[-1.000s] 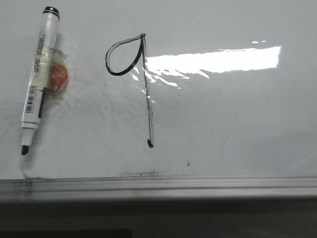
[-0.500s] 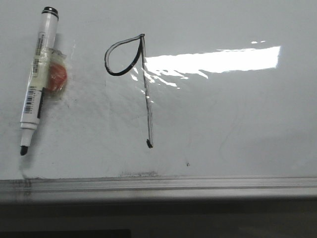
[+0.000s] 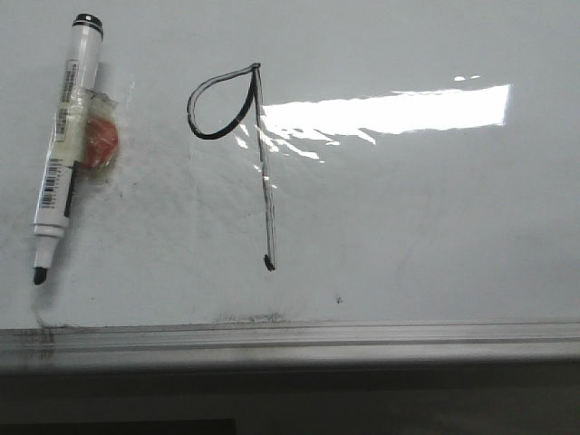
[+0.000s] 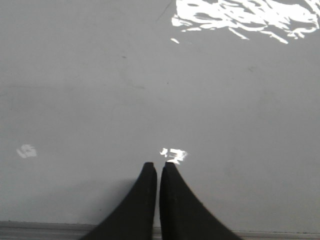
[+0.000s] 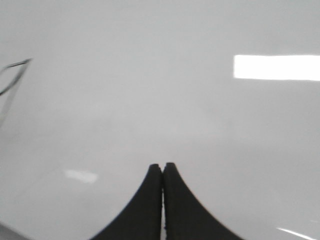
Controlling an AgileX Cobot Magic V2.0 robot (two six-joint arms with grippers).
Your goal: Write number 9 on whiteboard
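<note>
both tools are empty: left gripper has its jaws nearly together with only a sliver of gap, right gripper has its jaws pressed together, each hanging over bare whiteboard and touching nothing. number 9 stands drawn mid-board, loop and stem complete. marker lies uncapped at the board's left, well apart from the figure. writing looks done; what remains is likely just keeping the arms off the ink
</note>
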